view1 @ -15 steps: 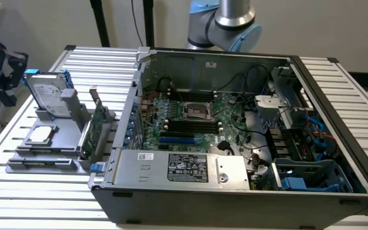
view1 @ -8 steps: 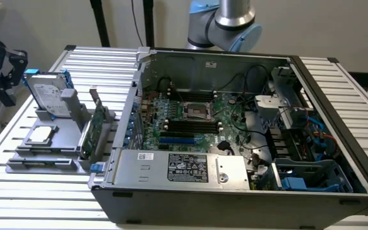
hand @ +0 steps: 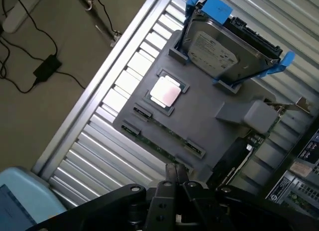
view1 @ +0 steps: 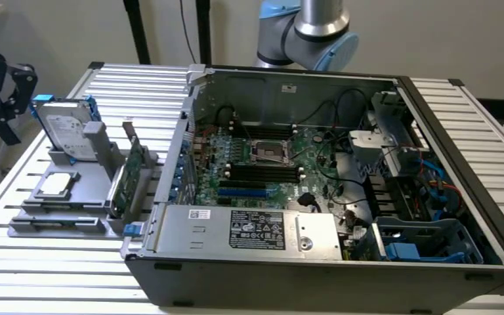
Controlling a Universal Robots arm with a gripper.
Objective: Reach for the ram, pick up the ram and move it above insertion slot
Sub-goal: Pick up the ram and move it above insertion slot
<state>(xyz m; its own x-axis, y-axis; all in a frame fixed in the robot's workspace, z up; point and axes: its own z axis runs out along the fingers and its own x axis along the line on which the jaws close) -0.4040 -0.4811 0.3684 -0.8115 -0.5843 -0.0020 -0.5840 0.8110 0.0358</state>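
Note:
The ram [hand: 163, 137] is a thin green stick lying flat in a clipped groove along the edge of the grey parts holder [hand: 209, 116], just beside the square silver processor [hand: 165, 91]. In the exterior view the ram [view1: 60, 222] lies along the holder's front edge. My gripper [hand: 177, 175] hangs well above the holder with its black fingers pressed together, shut on nothing, apart from the ram. In the exterior view the gripper [view1: 8, 130] is at the far left, outside the table's edge. The black slots [view1: 265, 172] sit in the open case's motherboard.
A silver hard drive with blue rails [view1: 62, 128] stands at the holder's back. A wider green expansion card [view1: 128, 177] stands upright beside the open computer case [view1: 322, 262]. The slatted metal table [view1: 50, 269] carries everything. Floor cables [hand: 45, 66] lie beyond its edge.

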